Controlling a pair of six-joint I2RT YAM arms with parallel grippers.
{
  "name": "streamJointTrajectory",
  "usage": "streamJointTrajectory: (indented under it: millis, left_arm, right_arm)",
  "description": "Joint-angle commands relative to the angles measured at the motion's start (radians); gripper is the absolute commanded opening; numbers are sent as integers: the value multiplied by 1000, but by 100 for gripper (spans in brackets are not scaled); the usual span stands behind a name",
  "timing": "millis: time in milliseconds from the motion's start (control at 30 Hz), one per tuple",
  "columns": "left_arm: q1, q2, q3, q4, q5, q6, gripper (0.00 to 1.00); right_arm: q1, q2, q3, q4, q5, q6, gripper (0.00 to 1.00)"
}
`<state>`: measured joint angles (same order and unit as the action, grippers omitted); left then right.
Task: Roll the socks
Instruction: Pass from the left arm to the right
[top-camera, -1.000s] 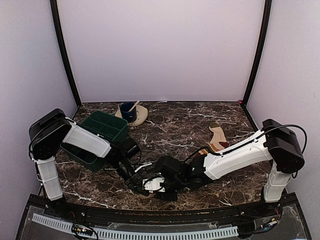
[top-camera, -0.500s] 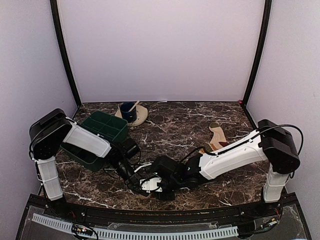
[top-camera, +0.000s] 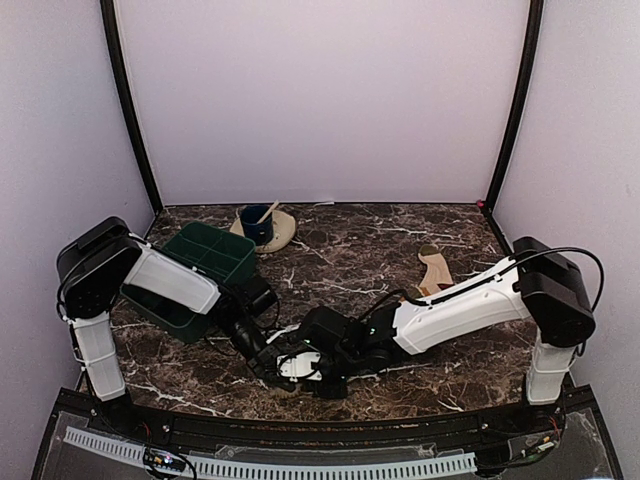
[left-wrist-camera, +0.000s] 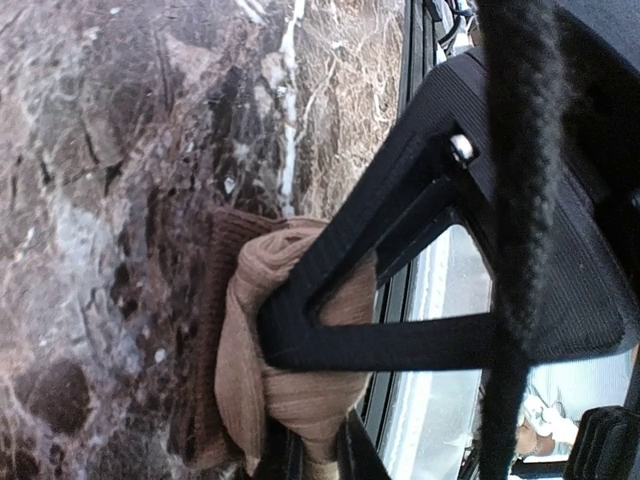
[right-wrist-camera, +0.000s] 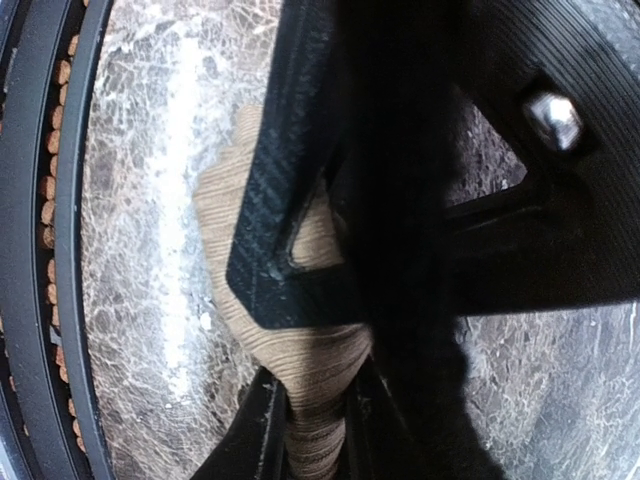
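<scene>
A tan sock with a brown ribbed cuff is bunched up near the table's front edge. My left gripper is shut on one end of the bundle. My right gripper is shut on the same tan sock from the other side. In the top view the two grippers, left and right, meet nose to nose and hide most of that sock. A second sock, tan with coloured stripes at its near end, lies flat at the right, partly under my right arm.
A green tray stands at the left, under my left forearm. A blue cup with a stick in it sits on a tan saucer at the back. The table's front rail runs close beside the held sock.
My right gripper has closed onto the tan sock and its arm has shifted slightly left toward the left gripper. The left gripper has kept its hold.
</scene>
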<state>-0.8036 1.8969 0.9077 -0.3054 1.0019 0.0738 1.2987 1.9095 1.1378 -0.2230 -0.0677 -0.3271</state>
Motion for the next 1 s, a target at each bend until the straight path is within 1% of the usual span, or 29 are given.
streamJointTrajectory:
  millis: [0,100,267,667,800,967]
  left_arm:
    - [19,-59,-38,7,-125,-42,5]
    - [42,-110,-59,35,-172,-79,8]
    - [74,-190,-78,55,-210,-114,16]
    - [79,-244,-112,40,-167,-128,22]
    - [80,-284,-107,40,-204,-145,22]
    - [83,-337,-101,32,-328,-165,23]
  right_arm:
    - [2,88,-18,-57,-51,35,0]
    - [1,90,-21,-58,-55,44,0]
    - [-1,90,-34,-58,-47,60,0]
    - [-10,87,-50,-44,-36,118,0]
    - [-13,85,-51,-45,-34,132,0]
    - [-21,78,-59,-47,-28,149,0]
